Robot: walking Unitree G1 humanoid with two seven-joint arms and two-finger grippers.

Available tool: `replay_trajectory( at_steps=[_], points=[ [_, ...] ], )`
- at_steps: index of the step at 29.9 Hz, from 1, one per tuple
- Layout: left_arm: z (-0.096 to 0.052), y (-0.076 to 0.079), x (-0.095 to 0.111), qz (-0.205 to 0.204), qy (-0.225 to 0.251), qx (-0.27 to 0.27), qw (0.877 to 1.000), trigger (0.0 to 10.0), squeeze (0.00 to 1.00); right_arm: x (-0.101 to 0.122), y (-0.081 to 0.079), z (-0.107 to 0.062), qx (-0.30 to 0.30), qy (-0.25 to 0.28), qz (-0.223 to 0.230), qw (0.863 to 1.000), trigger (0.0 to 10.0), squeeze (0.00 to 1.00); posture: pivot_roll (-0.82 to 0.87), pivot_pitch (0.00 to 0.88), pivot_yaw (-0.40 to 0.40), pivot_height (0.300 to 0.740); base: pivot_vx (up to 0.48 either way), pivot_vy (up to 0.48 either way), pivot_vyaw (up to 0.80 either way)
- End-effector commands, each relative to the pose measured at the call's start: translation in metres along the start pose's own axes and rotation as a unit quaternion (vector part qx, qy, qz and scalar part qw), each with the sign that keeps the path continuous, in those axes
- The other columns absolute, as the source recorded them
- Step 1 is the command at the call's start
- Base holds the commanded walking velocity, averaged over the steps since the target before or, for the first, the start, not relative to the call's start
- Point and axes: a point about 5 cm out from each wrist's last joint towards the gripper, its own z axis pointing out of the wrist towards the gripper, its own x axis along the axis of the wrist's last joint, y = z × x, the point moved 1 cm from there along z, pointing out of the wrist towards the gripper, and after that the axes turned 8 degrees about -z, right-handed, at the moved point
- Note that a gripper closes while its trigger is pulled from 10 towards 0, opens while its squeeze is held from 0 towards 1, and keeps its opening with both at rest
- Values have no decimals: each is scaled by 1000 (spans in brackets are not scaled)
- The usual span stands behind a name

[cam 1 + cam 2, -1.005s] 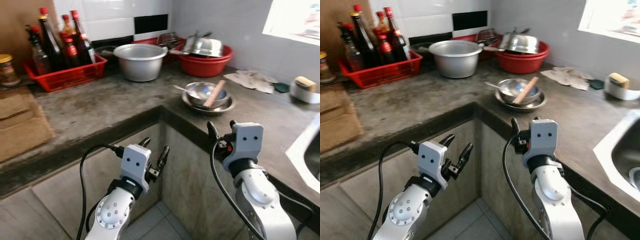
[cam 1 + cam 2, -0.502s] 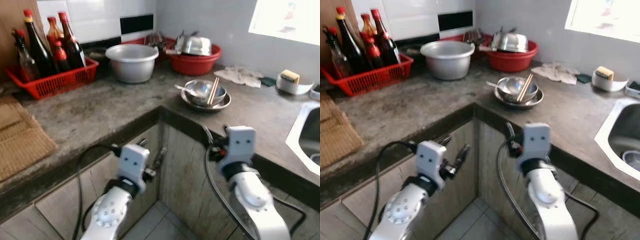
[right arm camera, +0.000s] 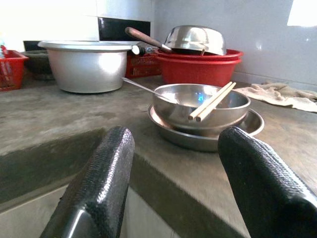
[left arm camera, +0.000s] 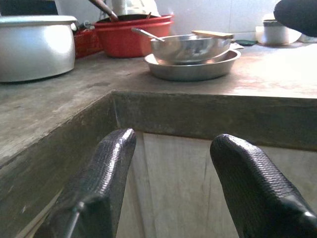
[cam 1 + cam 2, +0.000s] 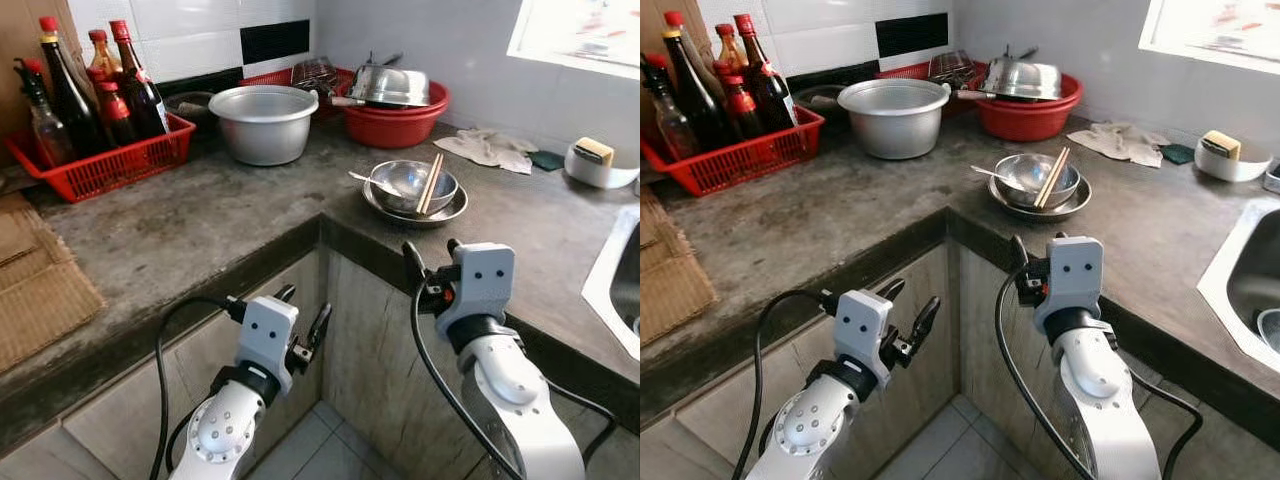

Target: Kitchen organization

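A steel bowl (image 5: 408,183) holding wooden chopsticks (image 5: 432,182) and a spoon sits on a steel plate (image 5: 415,213) near the counter's inner corner. My right gripper (image 5: 430,249) is open and empty at the counter's edge, a short way in front of the bowl (image 3: 198,104) and pointing at it. My left gripper (image 5: 303,311) is open and empty, lower down in front of the cabinet face below the counter top (image 4: 59,104).
At the back stand a large aluminium pot (image 5: 265,122), a red basin (image 5: 395,118) with steel pans, and a red basket (image 5: 100,160) of bottles. A rag (image 5: 490,150), a sponge dish (image 5: 598,168) and a sink (image 5: 615,285) lie to the right. A flattened piece of cardboard lies left.
The head view has swung and steadied. Both arms keep about the same pose with fingers apart, and nothing on the counter has moved.
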Motion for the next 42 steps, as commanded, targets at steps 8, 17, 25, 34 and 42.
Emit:
replay_trajectory(
  at_steps=[8, 17, 25, 34, 42],
  points=[
    [-1, 4, -4, 0, -6, -9, 1000, 10000, 0, 4, 2, 4, -5, 8, 2, 1000, 10000, 0, 75, 8, -46, 740, 395, 0, 0],
    [-3, 5, -6, -9, -11, -8, 1000, 10000, 0, 7, 1, 5, -5, 16, 9, 1000, 10000, 0, 77, 8, -45, 740, 0, 0, 0],
    [-7, 12, -10, -22, -20, -35, 999, 10000, 0, 10, -2, 7, 6, 23, 15, 1000, 10000, 0, 79, 8, -47, 740, 0, 0, 0],
    [-9, 17, -15, -26, -26, -44, 998, 10000, 0, -2, -12, 16, 5, -7, -19, 1000, 10000, 0, 83, 8, -59, 740, 0, 0, 0],
    [-10, 19, -15, -30, -24, -47, 998, 10000, 0, 0, -9, 21, -18, 4, -35, 999, 10000, 1000, 82, 6, -63, 740, 0, 0, 0]
  ],
)
